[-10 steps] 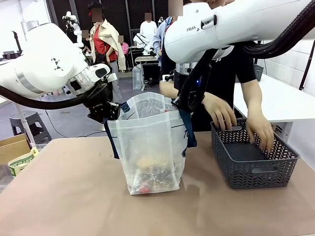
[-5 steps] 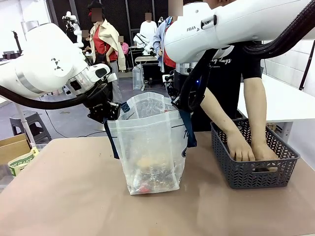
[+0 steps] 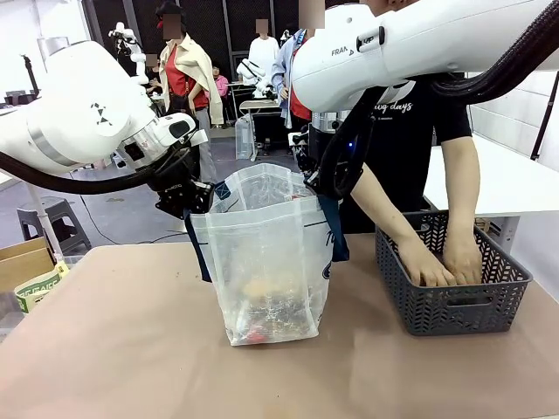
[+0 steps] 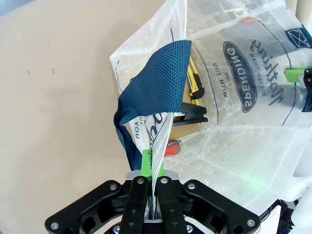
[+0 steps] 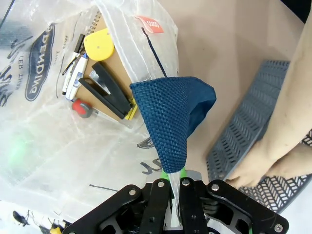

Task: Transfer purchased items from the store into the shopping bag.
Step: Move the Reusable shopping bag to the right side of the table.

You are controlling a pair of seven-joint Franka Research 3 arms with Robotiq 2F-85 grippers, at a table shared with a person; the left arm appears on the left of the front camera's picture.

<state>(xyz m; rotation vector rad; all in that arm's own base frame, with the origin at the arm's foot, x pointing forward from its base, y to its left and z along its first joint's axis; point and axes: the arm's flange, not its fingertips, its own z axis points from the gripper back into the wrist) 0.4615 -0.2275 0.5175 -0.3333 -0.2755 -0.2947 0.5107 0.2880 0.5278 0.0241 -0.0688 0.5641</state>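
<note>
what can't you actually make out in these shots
- Front view: what the person's hands touch, hidden by the basket wall.
- Front view: the purchased items, dim smears through the shopping bag wall.
- Left wrist view: part of the items, covered by the folded blue handle.
- Right wrist view: the basket's inside, cut off by the edge and the person's arm.

There is one bag (image 3: 262, 262) with two blue handles (image 4: 156, 83), and one basket (image 3: 454, 307). I count two grippers, the left gripper (image 4: 152, 163) and the right gripper (image 5: 173, 178), and two hands (image 3: 426, 265) of one person. Of items I can count one stapler (image 5: 105, 90), one yellow disc (image 5: 99, 45) and one red piece (image 5: 80, 108).
</note>
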